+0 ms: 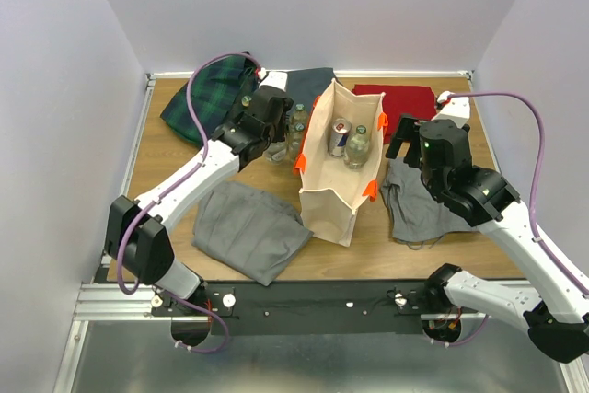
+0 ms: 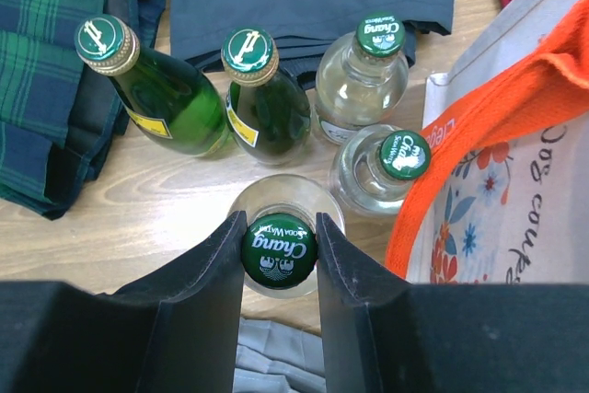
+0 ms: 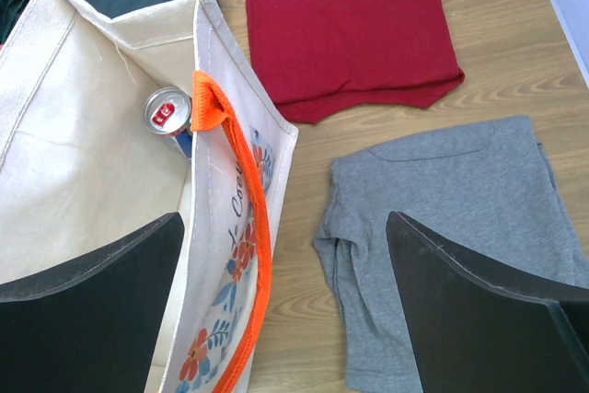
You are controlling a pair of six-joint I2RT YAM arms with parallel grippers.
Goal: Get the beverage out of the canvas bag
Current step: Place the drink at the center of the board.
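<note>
The left end effector (image 2: 280,236) gripped the cap of a Chang bottle (image 2: 279,257), held just above the counter (image 2: 129,204) near four other bottles (image 2: 267,112), just outside the canvas bag (image 1: 331,195). Releasing well meant setting it down, spreading the fingers fully, then lifting straight up. The right end effector (image 1: 402,140) hung open beside the bag.

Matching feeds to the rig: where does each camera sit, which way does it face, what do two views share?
Top external: above and behind, looking down at the table; both arms show.
Left wrist: on left arm, looking down; left gripper shut on a bottle.
Right wrist: on right arm, looking down into canvas bag; right gripper open.
Shared: top and right wrist show the can.
</note>
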